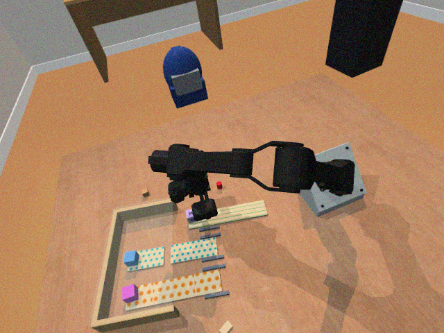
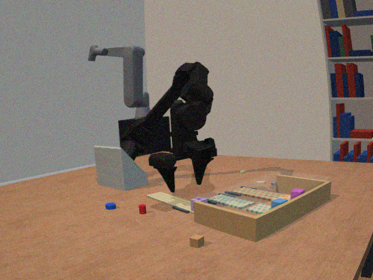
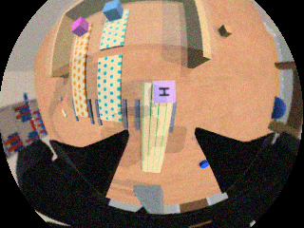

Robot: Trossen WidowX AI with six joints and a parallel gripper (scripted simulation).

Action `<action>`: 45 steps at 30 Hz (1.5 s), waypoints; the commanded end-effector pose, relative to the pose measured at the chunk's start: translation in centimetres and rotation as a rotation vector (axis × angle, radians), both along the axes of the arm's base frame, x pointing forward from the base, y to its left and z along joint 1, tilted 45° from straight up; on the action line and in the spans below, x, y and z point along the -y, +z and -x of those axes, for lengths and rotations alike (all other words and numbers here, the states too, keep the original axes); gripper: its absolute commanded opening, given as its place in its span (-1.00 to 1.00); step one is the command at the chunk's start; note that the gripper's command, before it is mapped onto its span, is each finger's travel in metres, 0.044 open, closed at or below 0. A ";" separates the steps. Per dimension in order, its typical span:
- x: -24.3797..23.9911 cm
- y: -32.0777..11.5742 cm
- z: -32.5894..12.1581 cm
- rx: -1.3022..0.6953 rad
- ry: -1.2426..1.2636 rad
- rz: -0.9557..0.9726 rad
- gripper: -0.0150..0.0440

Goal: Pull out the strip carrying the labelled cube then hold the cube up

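Observation:
The lilac cube (image 1: 189,216) (image 2: 197,202) (image 3: 163,91), marked H, sits on the far end of the green-lined strip (image 1: 243,212) (image 2: 162,197) (image 3: 152,152), which looks whole and lies outside the frame's walls. My gripper (image 2: 185,187) (image 3: 162,132) is wide open and empty, above that strip on the base side of the cube. The teal-dotted strip (image 1: 194,250) (image 3: 109,85) is in two pieces with a gap; a blue cube (image 1: 131,258) (image 2: 278,202) (image 3: 113,9) is on its far piece. A magenta cube (image 1: 130,293) (image 2: 297,193) (image 3: 80,26) is on the orange-dotted strip (image 1: 179,287) (image 3: 80,71).
A three-sided wooden frame (image 1: 108,265) (image 2: 225,217) surrounds the far parts of the dotted strips. Dark guide bars (image 1: 212,258) lie beside the strips. A red cylinder (image 1: 218,185) (image 2: 142,209), a blue disc (image 2: 110,206) (image 3: 204,164) and a brown block (image 1: 145,192) (image 2: 196,241) (image 3: 225,30) stand nearby.

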State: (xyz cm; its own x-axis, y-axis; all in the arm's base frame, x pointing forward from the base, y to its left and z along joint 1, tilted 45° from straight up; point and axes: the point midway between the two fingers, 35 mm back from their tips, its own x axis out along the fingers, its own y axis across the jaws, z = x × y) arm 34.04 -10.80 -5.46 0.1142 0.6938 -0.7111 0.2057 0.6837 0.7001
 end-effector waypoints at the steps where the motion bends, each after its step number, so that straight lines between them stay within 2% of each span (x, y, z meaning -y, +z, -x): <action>1: 0.6 0.1 -1.4 0.006 -0.005 0.002 1.00; 12: 2.2 0.2 -4.6 0.008 -0.005 0.003 1.00; 19: 1.6 -0.4 -4.8 0.008 -0.005 0.003 0.38; 20: 1.5 -0.5 -4.8 0.008 -0.005 0.003 0.36; 45: -1.4 -3.4 -5.3 0.009 -0.005 0.000 0.36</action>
